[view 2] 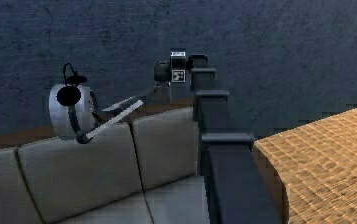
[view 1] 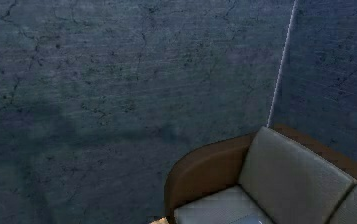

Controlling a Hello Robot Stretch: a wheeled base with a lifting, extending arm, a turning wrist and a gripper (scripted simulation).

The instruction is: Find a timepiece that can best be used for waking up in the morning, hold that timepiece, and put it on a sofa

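In the arm side view we see the alarm clock (view 2: 66, 106), a round silver-grey body with a dark handle on top. It hangs at the far end of the jaws, against the dark blue wall (view 2: 286, 50) and just above the backrest of the sofa (view 2: 86, 175). The jaws hold the clock, which sits clear of the cushions. We cannot tell how the jaws are set around it. The thin fingers (view 2: 121, 108) slant down and to the left from the dark body toward the clock. The arm (view 2: 221, 150) rises from the bottom edge as a dark stepped bar, with its white marked squares (view 2: 178, 60) at the top. Grey back cushions run along the lower left, under the clock and the fingers. On this view's right stands a piece of furniture with a tan woven top.

The forward view adds the sofa's end (view 1: 286, 175) in the lower right. There we see a curved brown armrest (view 1: 201, 165) wrapping grey seat and back cushions. Behind it stands the same dark blue, cracked wall, with a pale corner line (view 1: 283, 60) running down toward the sofa's back.
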